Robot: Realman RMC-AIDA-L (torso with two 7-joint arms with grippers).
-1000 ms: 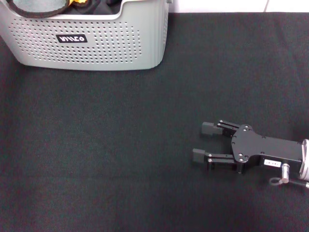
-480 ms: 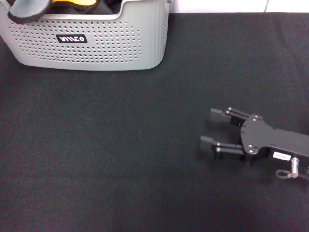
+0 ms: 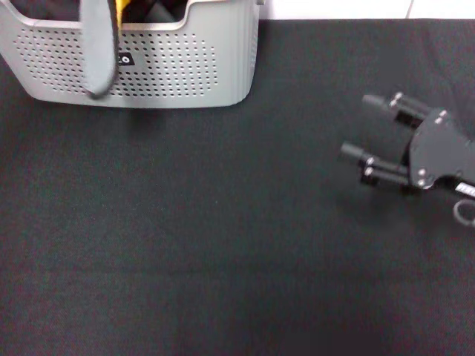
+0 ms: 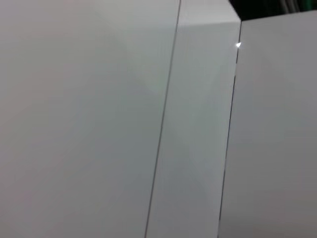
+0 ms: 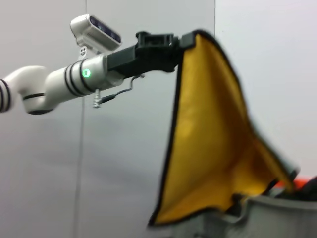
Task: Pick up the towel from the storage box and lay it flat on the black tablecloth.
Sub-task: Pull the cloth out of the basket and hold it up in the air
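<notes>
Left gripper (image 5: 184,42) has its fingers clamped on the towel (image 5: 213,148), dangling above the storage box (image 3: 185,67); right gripper (image 3: 375,137) fingers spread.

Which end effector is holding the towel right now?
The left end effector, raised above the storage box, grips the towel by its top corner. The right end effector is empty, over the black tablecloth.
</notes>
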